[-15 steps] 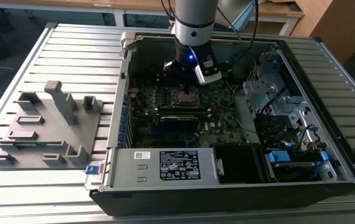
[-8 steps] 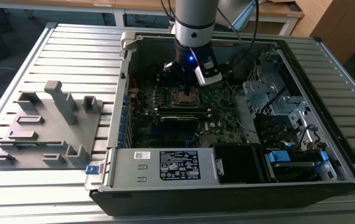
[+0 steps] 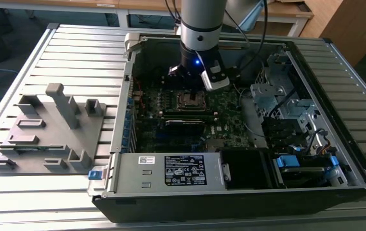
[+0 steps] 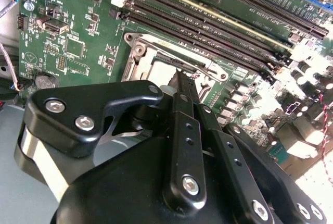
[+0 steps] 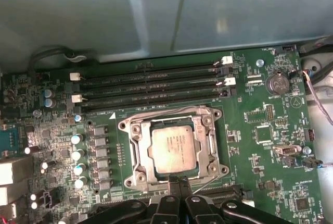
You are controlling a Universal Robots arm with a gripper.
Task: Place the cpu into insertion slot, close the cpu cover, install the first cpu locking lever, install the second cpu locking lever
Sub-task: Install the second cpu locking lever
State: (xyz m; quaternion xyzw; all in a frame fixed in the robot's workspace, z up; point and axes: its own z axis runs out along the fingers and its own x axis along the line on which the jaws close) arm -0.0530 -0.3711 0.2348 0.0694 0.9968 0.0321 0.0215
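Observation:
The cpu [image 5: 174, 150], a dull silver square, lies in the insertion slot [image 3: 191, 99] on the green motherboard. The cpu cover [image 5: 139, 153], a silver frame plate, lies flat around it, and the chip shows through its window. A thin wire lever [image 5: 161, 113] runs along the socket's side towards the memory slots. Another wire lever [image 5: 208, 184] slants by the corner nearest the gripper. In both wrist views my gripper [image 5: 179, 181] [image 4: 180, 78] hovers at the socket's edge, its black fingers pressed together. I see nothing between them.
Long black memory slots [image 5: 151, 81] run beside the socket. The grey case wall [image 5: 104, 15] rises behind them. A power supply box [image 3: 170, 171] fills the case's front, and a drive cage [image 3: 279, 96] stands at the exterior view's right. A grey fixture [image 3: 48, 125] sits on the slatted table.

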